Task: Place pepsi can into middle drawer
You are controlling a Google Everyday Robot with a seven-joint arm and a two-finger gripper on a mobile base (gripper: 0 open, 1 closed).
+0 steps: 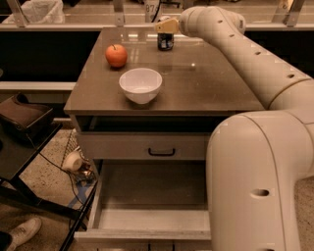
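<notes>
**Speckled floor, open drawer, can beyond the bowl**

Speckled flooring fills the nearest corner, where a pale shoe (22, 231) is cut off by the frame's edge, below and left of the white bowl (140, 84). Straight below the bowl, nearest of the cabinet's parts, the middle drawer (152, 188) stands pulled out, with pale sides and a dull grey-brown floor. Its right side is hidden behind the robot's bulky cream arm (255, 162). Above it, still under the bowl, the upper drawer (122, 146) is closed and shows a black bar handle (162, 152).

The bowl sits near the front edge of the brown counter (211, 83). Behind the bowl and to its left lies a red apple (116, 55).

Farther behind the bowl, a little to its right, the pepsi can (165, 42) stands upright on the counter, well apart from the drawer. It is small, dark and slimmer than the apple. Its markings are hard to make out.

The gripper (167, 25) hangs right in front of the can and covers part of it. Whether the jaws are spread or pressed together cannot be told.

Farthest beyond the bowl, a rail and a pale bag (41, 11) are cropped by the top edge.
</notes>
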